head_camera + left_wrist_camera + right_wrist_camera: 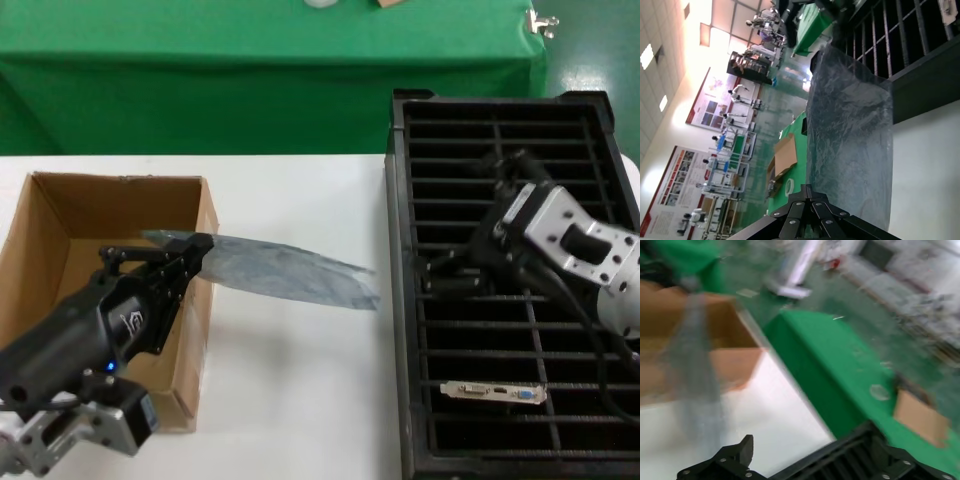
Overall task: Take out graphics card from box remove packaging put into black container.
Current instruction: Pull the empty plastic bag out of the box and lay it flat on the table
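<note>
A white table (pixel 290 400) carries the work, with a green-draped table (pixel 250 60) behind it; the left wrist view shows a hall with posters and other benches beyond. The box (pixel 60 215) sits at the table's left, the crate (pixel 400 300) at its right, and bare white table lies between them. The left gripper (pixel 195 250) hovers over the box's right wall with its fingers pinched together on one end of the bag (pixel 290 272), which stretches out flat to the right above the table, its free end just short of the crate's left rim. The right gripper (pixel 450 275) hangs over the crate's middle slots with its fingers spread and nothing between them. The card (pixel 495 392) lies in a near slot of the crate's left column, bracket up, well apart from both grippers.
</note>
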You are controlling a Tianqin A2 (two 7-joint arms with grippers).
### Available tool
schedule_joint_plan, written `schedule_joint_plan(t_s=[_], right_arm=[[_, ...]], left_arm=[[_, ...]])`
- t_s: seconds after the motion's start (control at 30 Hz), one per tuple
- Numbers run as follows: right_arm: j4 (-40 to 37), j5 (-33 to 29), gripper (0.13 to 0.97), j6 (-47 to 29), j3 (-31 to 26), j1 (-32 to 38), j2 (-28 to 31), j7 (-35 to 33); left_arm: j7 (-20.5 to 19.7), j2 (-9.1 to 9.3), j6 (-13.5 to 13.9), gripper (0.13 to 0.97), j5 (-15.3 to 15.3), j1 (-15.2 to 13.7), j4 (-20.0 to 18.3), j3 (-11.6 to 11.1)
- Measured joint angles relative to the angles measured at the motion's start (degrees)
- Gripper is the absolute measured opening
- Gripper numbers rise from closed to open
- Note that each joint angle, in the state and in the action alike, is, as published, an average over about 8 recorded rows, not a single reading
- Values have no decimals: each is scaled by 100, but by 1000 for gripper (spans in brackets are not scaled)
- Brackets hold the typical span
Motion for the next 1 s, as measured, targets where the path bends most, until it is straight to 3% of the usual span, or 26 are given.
schedule_joint_plan(t_s=[0.3,0.5,0.63,0.7,0.77,1.0], right_arm=[[-536,-390,867,1387,1329,-928,-1432,-263],[-761,-92,933,1782,1736,-1183,-1975,-525],[-816,180,943,1876,1863,-1294,-2139,-712],[-815,300,946,1888,1903,-1341,-2185,-791],[-801,413,952,1886,1938,-1386,-2220,-862],[-746,667,966,1853,2041,-1519,-2292,-1033]], left_arm=[[0,0,0,139,0,0,0,0],[-16,14,10,139,17,-2,0,-6],[-300,185,184,139,196,-38,-5,-103],[-627,417,442,139,380,-94,-13,-243],[-1098,772,837,139,604,-189,-20,-459],[-2910,2373,2583,139,1481,-757,108,-1447]])
